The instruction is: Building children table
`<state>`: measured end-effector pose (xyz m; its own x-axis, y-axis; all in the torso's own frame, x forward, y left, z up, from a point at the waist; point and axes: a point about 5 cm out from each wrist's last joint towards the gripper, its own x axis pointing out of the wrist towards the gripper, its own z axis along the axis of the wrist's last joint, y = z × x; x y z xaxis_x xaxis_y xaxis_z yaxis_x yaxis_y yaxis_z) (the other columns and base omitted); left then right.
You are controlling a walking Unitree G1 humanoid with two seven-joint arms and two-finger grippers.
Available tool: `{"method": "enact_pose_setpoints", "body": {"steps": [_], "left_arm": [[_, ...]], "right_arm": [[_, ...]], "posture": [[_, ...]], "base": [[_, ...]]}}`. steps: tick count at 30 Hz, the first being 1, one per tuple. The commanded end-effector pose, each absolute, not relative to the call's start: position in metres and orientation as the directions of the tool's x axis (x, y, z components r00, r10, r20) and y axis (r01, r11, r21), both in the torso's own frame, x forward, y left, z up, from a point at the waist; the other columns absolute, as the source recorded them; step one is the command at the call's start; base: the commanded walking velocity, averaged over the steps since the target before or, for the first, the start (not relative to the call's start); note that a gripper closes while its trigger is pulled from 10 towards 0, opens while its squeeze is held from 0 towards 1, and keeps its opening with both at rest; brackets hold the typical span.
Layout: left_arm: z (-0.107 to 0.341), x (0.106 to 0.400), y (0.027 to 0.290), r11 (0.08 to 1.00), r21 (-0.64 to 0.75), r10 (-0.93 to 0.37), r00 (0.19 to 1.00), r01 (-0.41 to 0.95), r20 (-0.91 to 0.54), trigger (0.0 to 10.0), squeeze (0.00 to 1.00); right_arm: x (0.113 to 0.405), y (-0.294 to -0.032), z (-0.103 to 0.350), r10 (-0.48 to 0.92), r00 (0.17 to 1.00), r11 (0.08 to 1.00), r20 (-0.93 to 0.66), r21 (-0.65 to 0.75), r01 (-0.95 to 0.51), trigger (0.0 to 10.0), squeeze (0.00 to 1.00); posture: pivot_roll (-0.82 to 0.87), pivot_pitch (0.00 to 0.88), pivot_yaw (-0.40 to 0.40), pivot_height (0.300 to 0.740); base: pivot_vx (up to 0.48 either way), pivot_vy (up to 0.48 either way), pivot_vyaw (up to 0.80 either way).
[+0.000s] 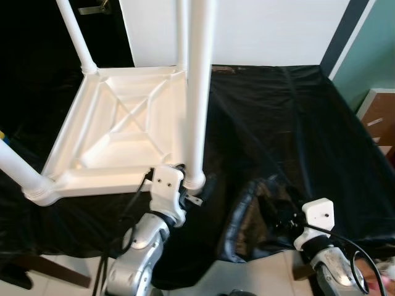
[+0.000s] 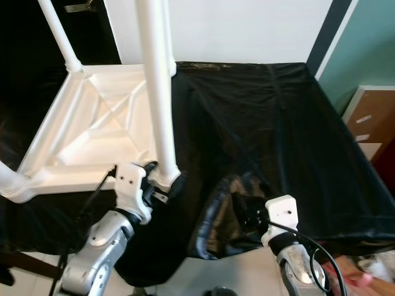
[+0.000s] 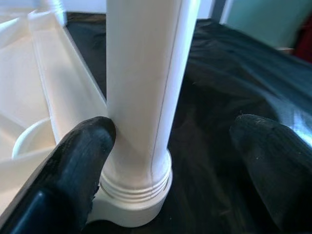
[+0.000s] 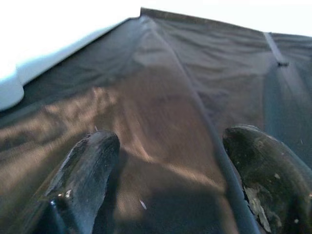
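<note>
- A white plastic children's table top (image 1: 117, 132) lies upside down on the left part of the black cloth (image 1: 278, 123), its ribbed underside facing up with an X-shaped brace in the middle.
- A near-left leg (image 1: 15, 166) rises from its collar at the near-left corner and runs out past the left edge of the head view.
- A far-left leg (image 1: 75, 34) stands in the far-left corner socket, leaning up and to the left.
- The near-right leg (image 1: 199, 86), a tall white tube, stands upright in the near-right corner socket, its ringed base seated at the corner.
- A further white tube (image 1: 182, 34) rises behind it at the far-right corner.
- The left gripper (image 3: 168, 161) is at the base of the near-right leg. Its jaws stand wide open around the leg: one black finger (image 3: 80, 165) touches the tube just above the ringed collar, the other finger (image 3: 273, 161) stays well apart on the cloth side, so nothing is clamped.
- The right gripper (image 4: 168, 170) hovers low over the bunched near edge of the black cloth, to the right of the table top and apart from it. Its jaws are spread wide with only cloth between them, holding nothing.
- A wooden cabinet (image 1: 376, 117) stands beyond the cloth's right edge, against a teal wall.
</note>
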<state>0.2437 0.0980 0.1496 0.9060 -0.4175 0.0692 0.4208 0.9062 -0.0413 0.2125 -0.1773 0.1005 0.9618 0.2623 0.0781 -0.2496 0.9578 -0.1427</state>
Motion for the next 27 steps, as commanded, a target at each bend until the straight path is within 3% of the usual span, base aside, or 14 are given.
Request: {"method": "enact_pose_setpoints", "body": {"steps": [1,7,27], "left_arm": [[0.1470,0.2423,0.1001,0.913,-0.061,-0.400,0.915,0.402,0.051,10.0,0.00],[0.1471,0.2422,0.1007,0.913,-0.078,-0.397,0.917,0.400,0.048,10.0,0.00],[0.1450,0.2399,0.1013,0.902,-0.068,-0.425,0.905,0.426,0.023,10.0,0.00]], "right_arm": [[0.2127,-0.1738,0.0982,0.272,0.960,0.957,0.070,-0.126,-0.262,10.0,0.00],[0.2138,-0.1722,0.0980,0.278,0.958,0.955,0.072,-0.125,-0.268,10.0,0.00],[0.2147,-0.1692,0.0957,0.280,0.957,0.956,0.073,-0.115,-0.270,10.0,0.00]], "posture": [[-0.13,0.101,-0.028,0.740],[-0.13,0.096,-0.027,0.740],[-0.12,0.079,-0.013,0.740]], "base": [[0.000,0.000,0.00],[0.000,0.000,0.00],[0.000,0.309,0.00]]}}
